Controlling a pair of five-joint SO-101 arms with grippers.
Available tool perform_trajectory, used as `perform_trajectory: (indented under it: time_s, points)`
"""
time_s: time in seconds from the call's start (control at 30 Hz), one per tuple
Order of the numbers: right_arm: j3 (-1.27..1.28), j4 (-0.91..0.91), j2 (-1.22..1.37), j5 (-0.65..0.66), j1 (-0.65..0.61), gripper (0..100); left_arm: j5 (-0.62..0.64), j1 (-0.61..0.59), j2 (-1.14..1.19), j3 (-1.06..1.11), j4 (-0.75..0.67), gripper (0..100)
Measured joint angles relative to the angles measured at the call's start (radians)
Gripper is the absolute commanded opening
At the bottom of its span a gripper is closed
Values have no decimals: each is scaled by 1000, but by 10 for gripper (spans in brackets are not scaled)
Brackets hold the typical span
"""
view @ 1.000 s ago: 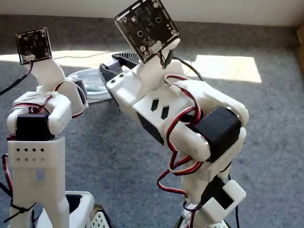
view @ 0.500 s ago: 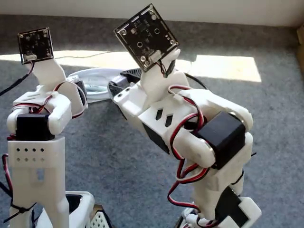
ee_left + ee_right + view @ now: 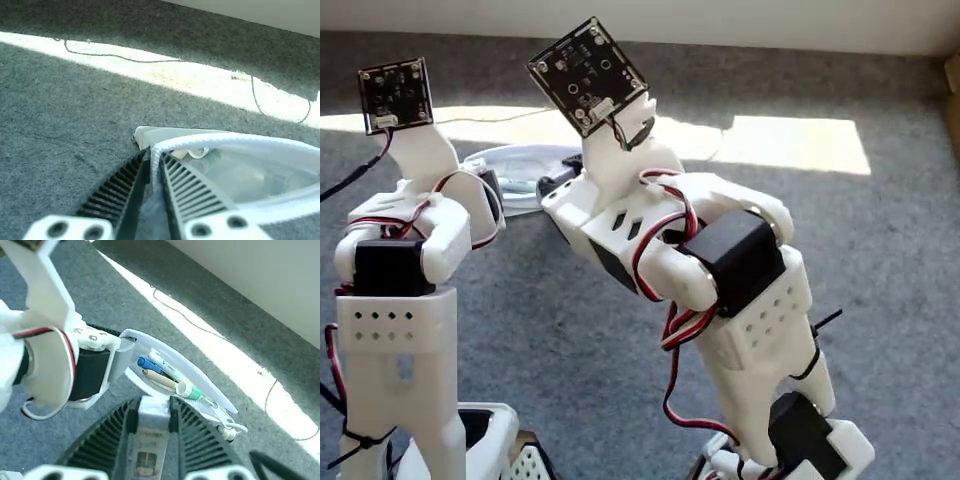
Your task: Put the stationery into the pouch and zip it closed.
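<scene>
A clear pouch [image 3: 170,371] with a white zip rim lies open on the grey carpet. Inside it are a blue pen [image 3: 150,365], a pencil [image 3: 157,378] and a green-tipped marker [image 3: 189,390]. My left gripper [image 3: 154,161] is shut on the pouch's rim [image 3: 215,142] at one end; the right wrist view shows the same grip [image 3: 122,347]. My right gripper [image 3: 152,422] is shut on a white block [image 3: 150,432] with a printed label, held just above the pouch's near side. In the high view the pouch [image 3: 515,160] peeks out between both arms.
The zip pull [image 3: 231,429] lies at the pouch's far end. A thin cable [image 3: 125,57] runs across a sunlit strip of carpet [image 3: 790,145] near the back wall. The right arm [image 3: 660,240] blocks much of the high view's middle.
The right arm has swung left and leaned toward the pouch, carrying the white block. The left arm has kept still.
</scene>
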Motion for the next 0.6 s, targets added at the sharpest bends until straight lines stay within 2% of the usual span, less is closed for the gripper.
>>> perform_trajectory:
  time_s: [0.4,0.6]
  points:
    - [2,-80,0,69,-17,5,0,0,0,0,0,9]
    - [63,-80,-103,78,-21,5,0,0,0,0,0,10]
